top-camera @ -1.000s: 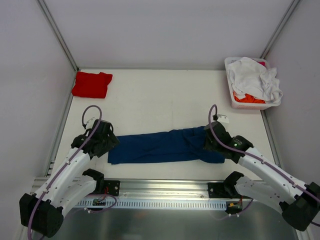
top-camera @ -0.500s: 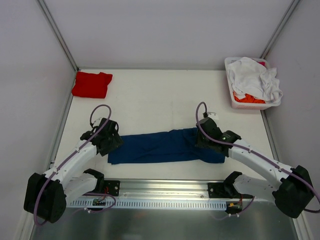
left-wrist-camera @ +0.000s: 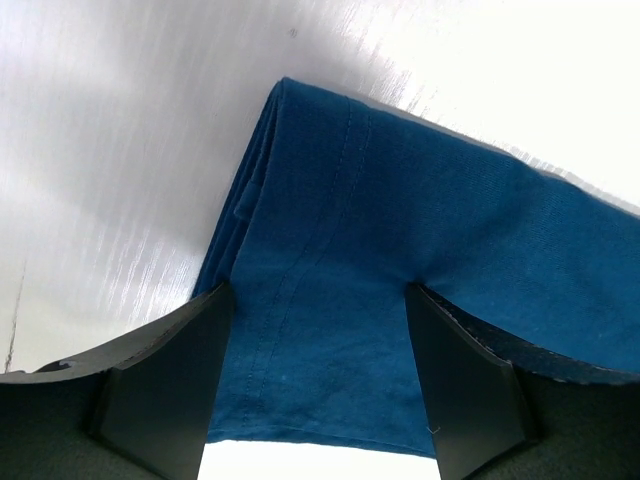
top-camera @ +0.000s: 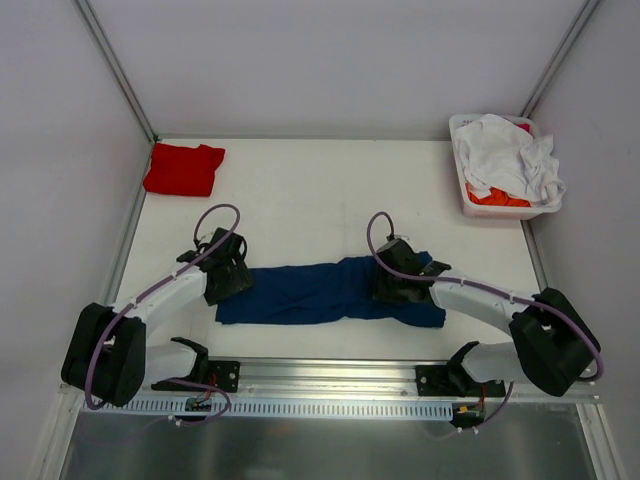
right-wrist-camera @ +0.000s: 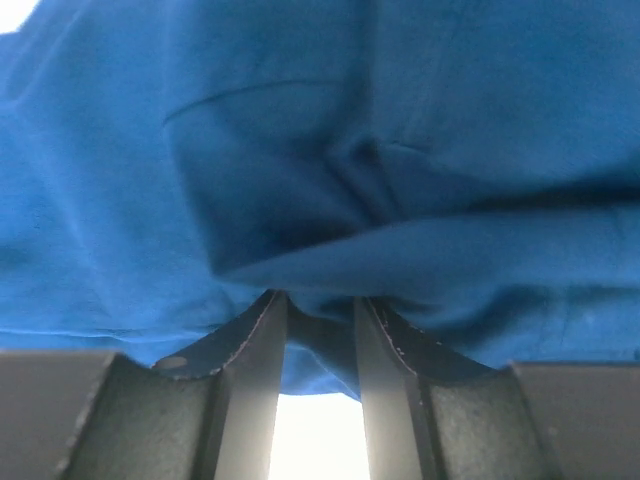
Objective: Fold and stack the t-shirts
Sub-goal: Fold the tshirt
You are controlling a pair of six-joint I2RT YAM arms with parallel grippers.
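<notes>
We see the navy t-shirt (top-camera: pixel 310 292) lying on the table (top-camera: pixel 330 190) as a long narrow band, running left to right along the near part, just ahead of the arm bases. It is folded lengthwise, and its right end is wider and rumpled.

The left gripper (top-camera: pixel 228 280) sits low at the band's left end. In the left wrist view the left gripper (left-wrist-camera: pixel 318 300) has its jaws spread wide, one on each side of the navy t-shirt (left-wrist-camera: pixel 400 260). The cloth lies flat between them, with a stitched hem running along it and the folded corner just beyond the tips. We see nothing pinched there, so the jaws are open and straddle the cloth.

The right gripper (top-camera: pixel 390 285) sits on the band right of its middle, and the rumpled right end spreads out past it. In the right wrist view the right gripper (right-wrist-camera: pixel 320 300) has its jaws nearly together. A fold of the navy t-shirt (right-wrist-camera: pixel 400 120) is bunched into the narrow gap, with creases radiating from the tips, so we read it as a pinch on the cloth. The shirt fills almost the whole view.

A red t-shirt (top-camera: pixel 183 168) lies folded at the far left corner, well apart from both grippers. The basket (top-camera: pixel 456 128) at the far right holds a crumpled white t-shirt (top-camera: pixel 510 155) on top of an orange t-shirt (top-camera: pixel 497 198).
</notes>
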